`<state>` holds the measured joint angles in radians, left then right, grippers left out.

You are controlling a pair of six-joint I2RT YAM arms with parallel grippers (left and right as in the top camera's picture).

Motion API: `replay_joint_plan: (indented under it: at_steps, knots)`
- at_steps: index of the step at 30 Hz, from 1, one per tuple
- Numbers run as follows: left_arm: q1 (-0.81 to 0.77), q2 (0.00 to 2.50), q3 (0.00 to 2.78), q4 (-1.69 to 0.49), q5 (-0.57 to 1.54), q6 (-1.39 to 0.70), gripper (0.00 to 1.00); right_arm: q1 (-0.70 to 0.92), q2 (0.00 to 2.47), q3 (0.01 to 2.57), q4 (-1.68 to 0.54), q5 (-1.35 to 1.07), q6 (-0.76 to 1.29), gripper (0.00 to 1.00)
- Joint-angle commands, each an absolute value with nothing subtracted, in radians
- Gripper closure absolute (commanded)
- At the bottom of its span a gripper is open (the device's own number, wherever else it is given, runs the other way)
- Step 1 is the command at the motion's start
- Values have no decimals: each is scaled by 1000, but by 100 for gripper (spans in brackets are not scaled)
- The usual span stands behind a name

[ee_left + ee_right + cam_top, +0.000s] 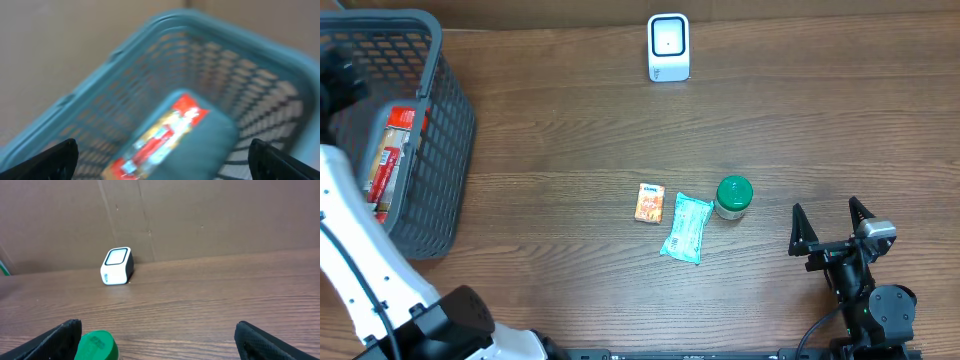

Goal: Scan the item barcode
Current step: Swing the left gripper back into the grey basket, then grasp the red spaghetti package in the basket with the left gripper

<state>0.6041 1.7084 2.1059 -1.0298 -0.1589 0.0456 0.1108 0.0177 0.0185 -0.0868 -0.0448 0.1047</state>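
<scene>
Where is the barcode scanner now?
Overhead, the white scanner stands alone at the far edge of the table, near centre; in the right wrist view it sits left, beyond the green-lidded jar.

The table (570,150) is surfaced in smooth brown wood grain with a low sheen. The basket (450,130) at the far left is moulded as a matt grey plastic lattice, and the packet (385,165) lying in it is wrapped in glossy red printed film (blurred in the left wrist view). The scanner (668,47) is cased in smooth white plastic with a shiny window. The small orange box (649,202) appears to be printed card. The teal pouch (686,227) is made of crinkled, shiny film. The jar (732,197) is capped in green plastic. The back wall (210,215) is formed of matt brown cardboard. The right gripper (826,218) is finished in matt black.
</scene>
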Motion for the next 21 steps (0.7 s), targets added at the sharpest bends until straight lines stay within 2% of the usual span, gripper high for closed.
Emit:
replay_joint_plan:
  at_steps: [1, 4, 7, 21]
  knots:
    - [657, 1716, 2114, -1029, -155, 119, 1, 104, 18, 8, -81, -38, 102, 0]
    - [683, 1757, 2114, -1018, -83, 285, 0, 104, 18, 8, -81, -38, 102, 0]
    - [706, 1837, 2114, -1042, 18, 345, 0, 104, 18, 8, -81, -38, 102, 0]
    - [755, 2175, 2114, -1085, 46, 536, 0, 104, 18, 8, -81, -38, 102, 0]
